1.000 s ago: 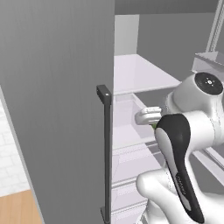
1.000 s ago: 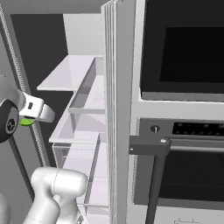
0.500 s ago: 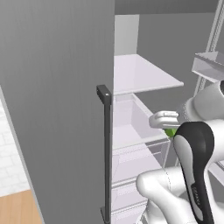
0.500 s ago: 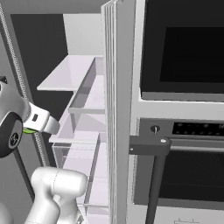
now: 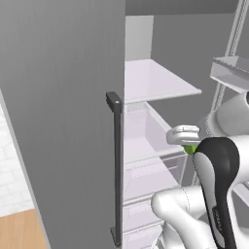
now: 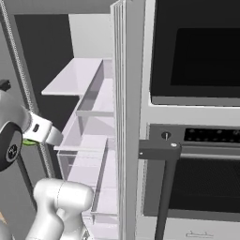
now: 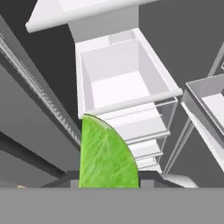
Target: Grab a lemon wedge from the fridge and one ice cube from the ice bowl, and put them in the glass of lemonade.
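Lemon wedge (image 7: 106,155): bright green, flat side to the left and curved side to the right, standing in the lower middle of the hand view between the two dark finger tips. In the left base view a sliver of the same green (image 5: 190,149) peeks out at right centre, just under the white hand.
Pincer (image 7: 107,179): closed on the lemon wedge, one tip touching each side of it. In the left base view it sits at right centre (image 5: 187,141), in front of the open fridge; in the right base view it is at the left edge (image 6: 44,136), with a speck of green beneath it.
Fridge (image 5: 58,121): its grey door fills the left half of the left base view, with a long dark bar handle (image 5: 116,165) running down its edge.
Fridge shelf (image 5: 155,82): white, upper middle of the left base view, bare on top.
Clear drawer (image 7: 127,83): upper middle of the hand view, beyond the wedge and apart from it, with more drawers stacked below.
Door bin (image 7: 205,109): pale tray at the right edge of the hand view.
Oven (image 6: 197,117): dark built-in front on the right half of the right base view, with a light grey bar handle across it.
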Robot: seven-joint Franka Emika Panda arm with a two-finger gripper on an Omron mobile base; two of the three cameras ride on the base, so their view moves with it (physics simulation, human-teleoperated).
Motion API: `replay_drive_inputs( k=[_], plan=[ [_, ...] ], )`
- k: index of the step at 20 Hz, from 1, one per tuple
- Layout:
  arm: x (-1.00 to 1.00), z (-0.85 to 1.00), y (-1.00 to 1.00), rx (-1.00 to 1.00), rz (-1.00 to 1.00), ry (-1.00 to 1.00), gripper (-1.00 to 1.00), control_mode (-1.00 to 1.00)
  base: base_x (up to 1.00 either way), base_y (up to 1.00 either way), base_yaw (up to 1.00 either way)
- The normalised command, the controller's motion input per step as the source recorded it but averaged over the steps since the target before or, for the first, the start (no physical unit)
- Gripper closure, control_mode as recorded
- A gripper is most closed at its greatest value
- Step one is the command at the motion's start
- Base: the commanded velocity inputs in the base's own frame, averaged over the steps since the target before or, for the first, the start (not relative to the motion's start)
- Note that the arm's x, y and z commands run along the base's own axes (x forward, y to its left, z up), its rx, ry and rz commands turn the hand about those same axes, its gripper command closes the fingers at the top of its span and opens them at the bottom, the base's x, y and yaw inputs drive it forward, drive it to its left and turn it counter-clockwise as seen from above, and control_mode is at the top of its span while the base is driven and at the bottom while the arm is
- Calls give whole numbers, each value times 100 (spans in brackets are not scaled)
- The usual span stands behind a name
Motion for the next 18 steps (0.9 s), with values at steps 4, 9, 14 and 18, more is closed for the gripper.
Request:
replay_drive_inputs(
  k=[4, 9, 14, 18],
  plan=[
    [0, 0, 0, 0, 0, 0, 100, 100, -97, 16, 0],
    [0, 0, 0, 0, 0, 0, 100, 100, -98, 27, -10],
    [0, 0, 0, 0, 0, 0, 100, 100, -39, 0, -61],
    [0, 0, 0, 0, 0, 0, 100, 100, 0, -3, -91]
  ],
)
